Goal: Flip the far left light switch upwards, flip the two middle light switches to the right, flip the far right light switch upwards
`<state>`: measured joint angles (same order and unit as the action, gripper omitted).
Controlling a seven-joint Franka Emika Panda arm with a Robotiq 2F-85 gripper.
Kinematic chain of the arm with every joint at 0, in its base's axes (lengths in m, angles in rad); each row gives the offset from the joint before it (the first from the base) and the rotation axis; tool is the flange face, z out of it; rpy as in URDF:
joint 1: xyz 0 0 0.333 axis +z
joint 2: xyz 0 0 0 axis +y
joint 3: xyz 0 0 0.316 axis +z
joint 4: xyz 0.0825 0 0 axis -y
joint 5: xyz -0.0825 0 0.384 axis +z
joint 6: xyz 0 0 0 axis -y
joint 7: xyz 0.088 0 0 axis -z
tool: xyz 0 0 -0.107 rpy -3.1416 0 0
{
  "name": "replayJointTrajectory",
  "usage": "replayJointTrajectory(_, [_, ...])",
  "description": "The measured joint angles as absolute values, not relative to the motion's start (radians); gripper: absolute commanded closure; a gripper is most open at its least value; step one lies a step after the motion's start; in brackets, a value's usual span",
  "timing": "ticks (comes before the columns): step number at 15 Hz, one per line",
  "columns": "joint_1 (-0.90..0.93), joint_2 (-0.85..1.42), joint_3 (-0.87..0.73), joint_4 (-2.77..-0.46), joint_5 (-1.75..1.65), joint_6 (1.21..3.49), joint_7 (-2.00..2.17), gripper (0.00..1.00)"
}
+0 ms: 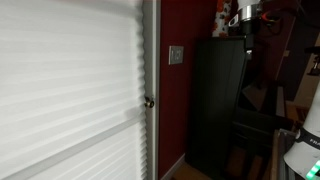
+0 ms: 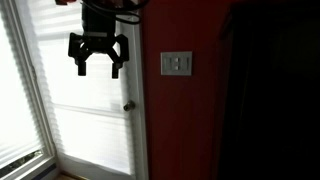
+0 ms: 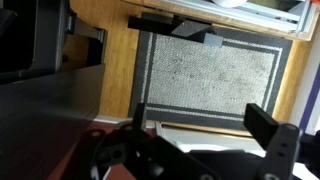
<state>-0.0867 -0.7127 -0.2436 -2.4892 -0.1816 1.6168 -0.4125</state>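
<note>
Light switches well apart from hand

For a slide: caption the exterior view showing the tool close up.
Open tool hangs before the blinds, apart from the wall switch plate.

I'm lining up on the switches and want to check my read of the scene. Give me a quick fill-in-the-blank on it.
1. The switch plate is mounted on a ___ wall.
2. The gripper hangs with its jaws ___, holding nothing.
3. The door knob sits ___ than the switch plate.
Missing words: red; open; lower.
</note>
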Motion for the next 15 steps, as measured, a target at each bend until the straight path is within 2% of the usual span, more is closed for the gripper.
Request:
replayJointTrajectory(8, [-0.086,-0.712,-0.244,-2.489,-0.182,1.628,-0.413,0.00])
replayJointTrajectory(15, [-0.040,-0.605,-0.238,-2.410,-0.183,1.937,-0.439,0.00])
